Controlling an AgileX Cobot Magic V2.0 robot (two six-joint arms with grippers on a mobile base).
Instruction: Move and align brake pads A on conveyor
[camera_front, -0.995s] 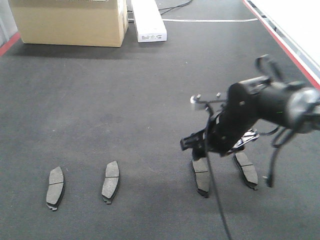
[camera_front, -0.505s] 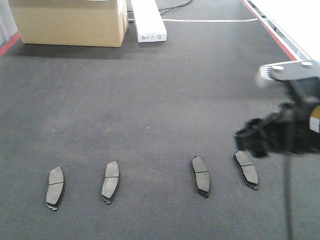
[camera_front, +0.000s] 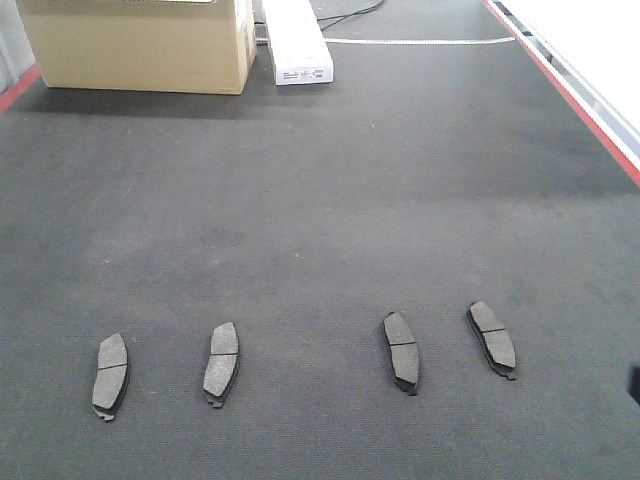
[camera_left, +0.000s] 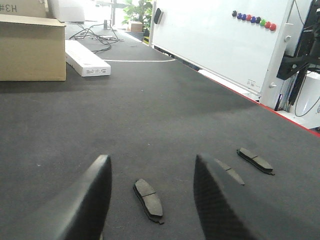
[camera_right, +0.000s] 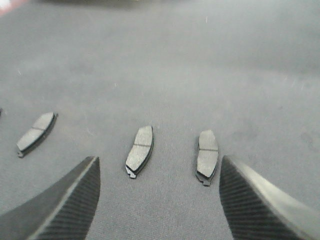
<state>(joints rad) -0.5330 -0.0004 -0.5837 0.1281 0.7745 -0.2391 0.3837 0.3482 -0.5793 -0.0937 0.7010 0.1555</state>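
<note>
Front view first: the right arm that was hanging over the two right-hand pads a second ago is gone from the shot now, so all four brake pads A sit uncovered on the conveyor. They run in one row across the near part of the belt: far-left pad, second pad, third pad, far-right pad. The left pair lean one way and the right pair the other, so not perfectly parallel, but the row looks pretty even to me. The cardboard box and white carton sit well back.

Left wrist cam: left gripper is spread wide, holding nothing, hovering well above the belt with one pad showing between its fingers.

Right wrist cam: right gripper is also wide open and empty, looking down at three pads. The view is a bit blurry, so I won't swear to its exact height.

My read: the arm pulling away suggests placing is basically done.
</note>
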